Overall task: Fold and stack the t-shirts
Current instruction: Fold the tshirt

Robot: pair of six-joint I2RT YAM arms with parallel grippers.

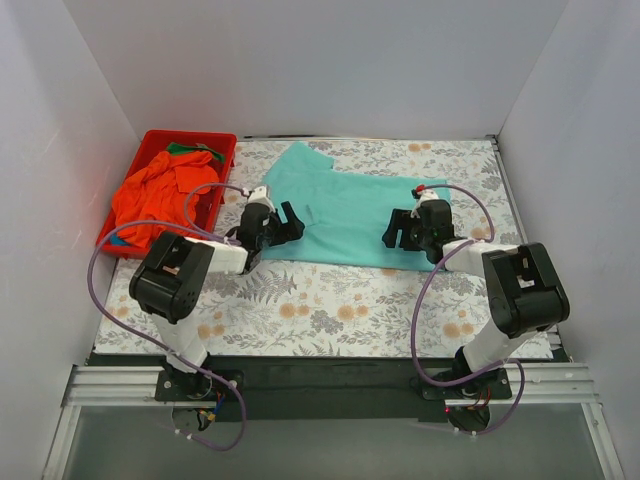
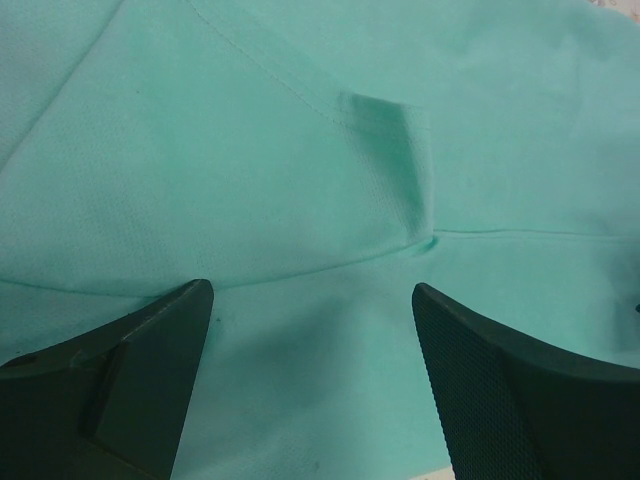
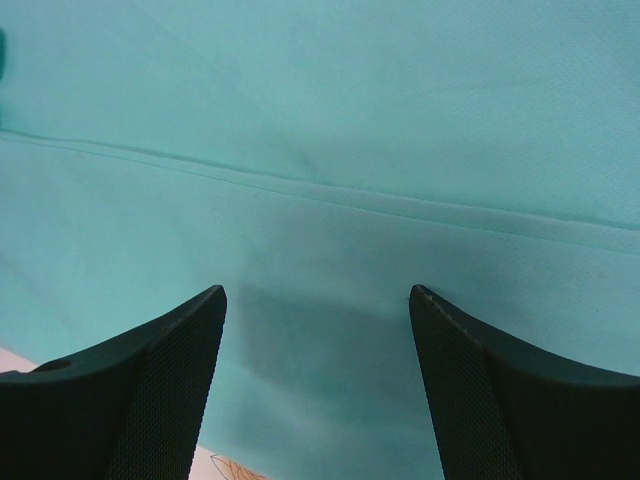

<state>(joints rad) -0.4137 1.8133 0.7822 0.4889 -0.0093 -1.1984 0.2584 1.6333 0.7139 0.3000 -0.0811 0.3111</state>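
A teal t-shirt (image 1: pixel 345 210) lies spread flat on the flowered table, partly folded, one sleeve toward the back left. My left gripper (image 1: pixel 290 222) is open and empty just above the shirt's left edge; in the left wrist view (image 2: pixel 312 290) a sleeve seam and fold (image 2: pixel 390 140) lie ahead of the jaws. My right gripper (image 1: pixel 393 232) is open and empty over the shirt's right part; in the right wrist view (image 3: pixel 318 292) a straight hem line (image 3: pixel 330 190) crosses ahead. An orange-red t-shirt (image 1: pixel 155 195) lies crumpled in the bin, with a bit of green cloth (image 1: pixel 182 150) behind it.
The red plastic bin (image 1: pixel 215 140) stands at the back left, against the left wall. White walls close the table on three sides. The flowered tablecloth (image 1: pixel 320 310) lies bare in front of the shirt. Purple cables loop from both arms.
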